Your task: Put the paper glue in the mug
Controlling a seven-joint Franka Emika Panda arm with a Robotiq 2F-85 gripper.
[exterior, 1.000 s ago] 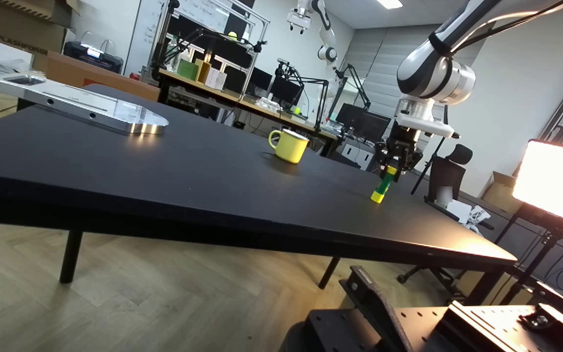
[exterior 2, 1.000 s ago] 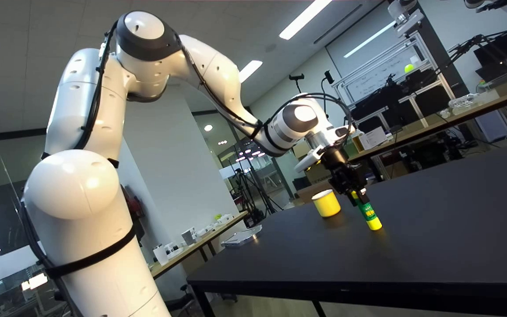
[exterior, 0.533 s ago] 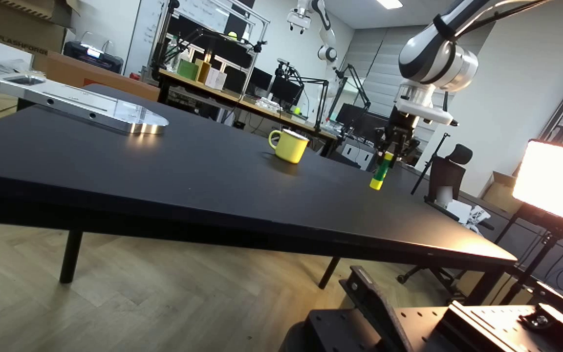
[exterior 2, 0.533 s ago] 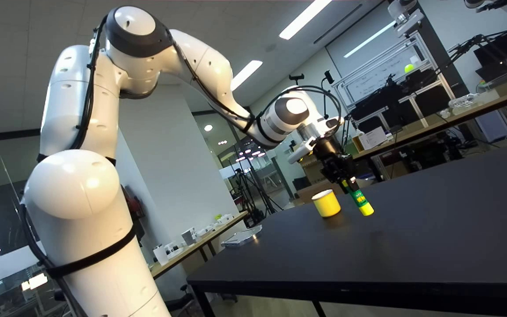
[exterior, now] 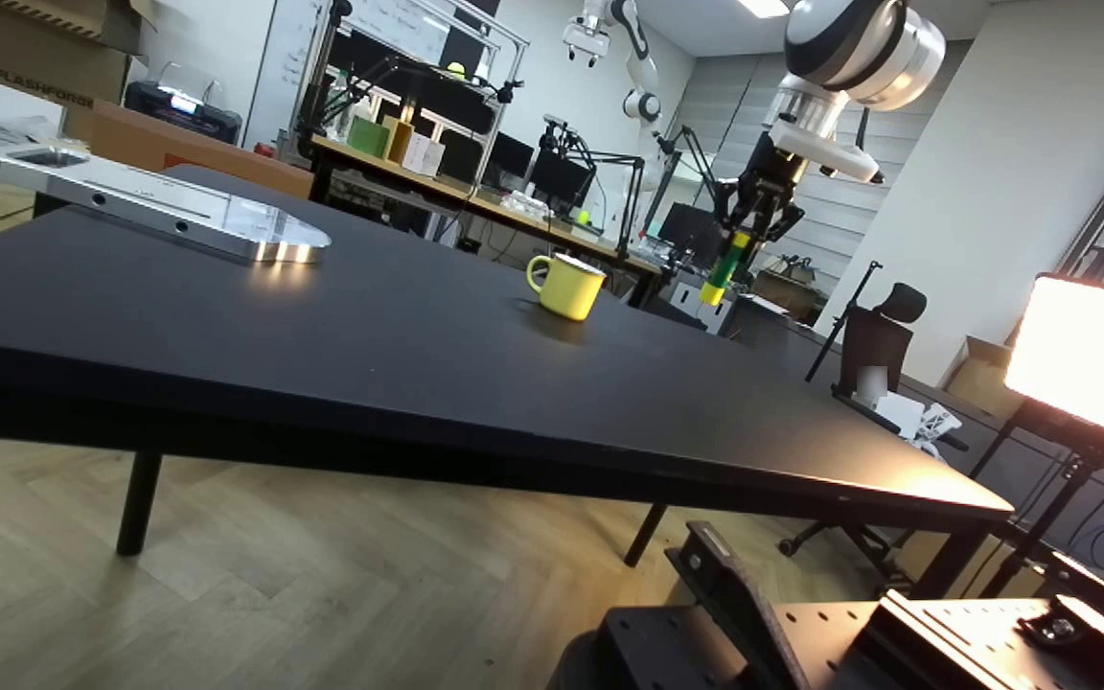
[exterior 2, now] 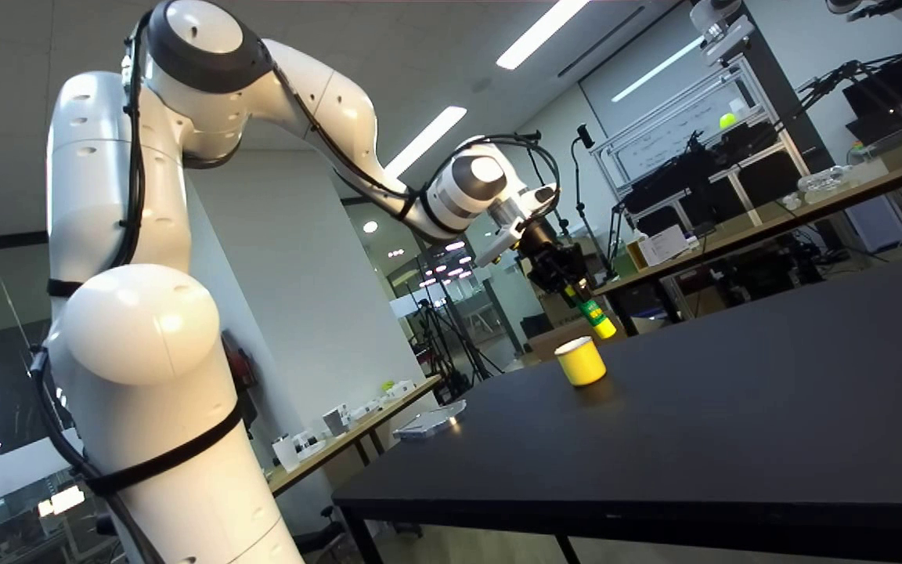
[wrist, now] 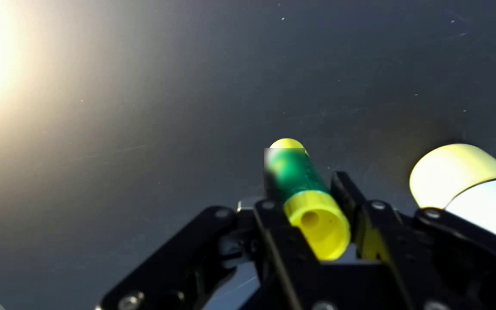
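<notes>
Your gripper above the black table, jaws clasping the tilted paper glue, the yellow mug standing apart, toward three o'clock in your wrist view.

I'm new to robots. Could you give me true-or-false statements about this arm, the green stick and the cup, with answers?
1. The tool grips the paper glue. True.
2. The mug stands upright on the black table. True.
3. The paper glue is inside the mug. False: it is held outside it.
4. Both ends of the paper glue are yellow. True.
5. The paper glue touches the black table. False: it hangs above it.
</notes>
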